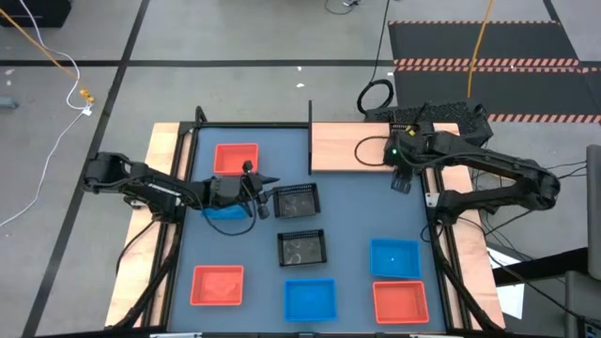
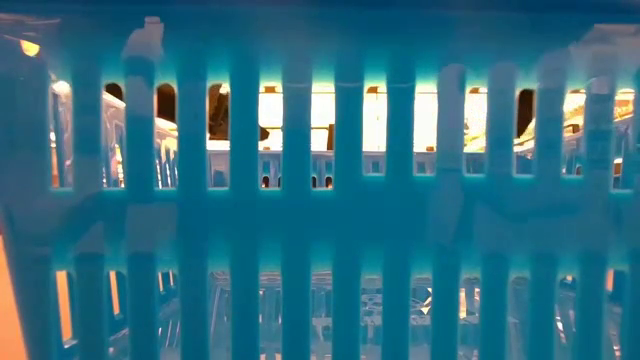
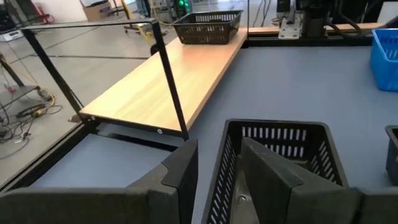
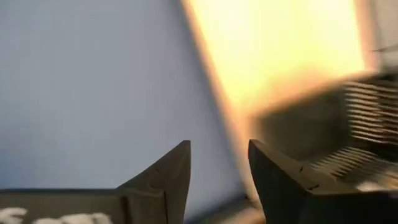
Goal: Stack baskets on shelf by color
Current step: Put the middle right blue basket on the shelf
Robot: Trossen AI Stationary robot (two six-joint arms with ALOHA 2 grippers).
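The left end effector (image 1: pixel 266 191) hovers by a black mesh basket (image 1: pixel 297 200) at the middle of the blue worktop (image 1: pixel 352 211), both fingers outside it, with a gap showing between them. The right end effector (image 4: pixel 217 163), parted and empty, hovers at two o'clock over the shelf (image 1: pixel 343 145), where another black basket (image 3: pixel 207 27) sits. Red, blue and black baskets lie scattered from four to eight o'clock.

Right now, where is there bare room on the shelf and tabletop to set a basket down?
The shelf is bare from its black post to the right gripper. Open tabletop lies between the two black baskets and the blue basket. Crowded around the left gripper.
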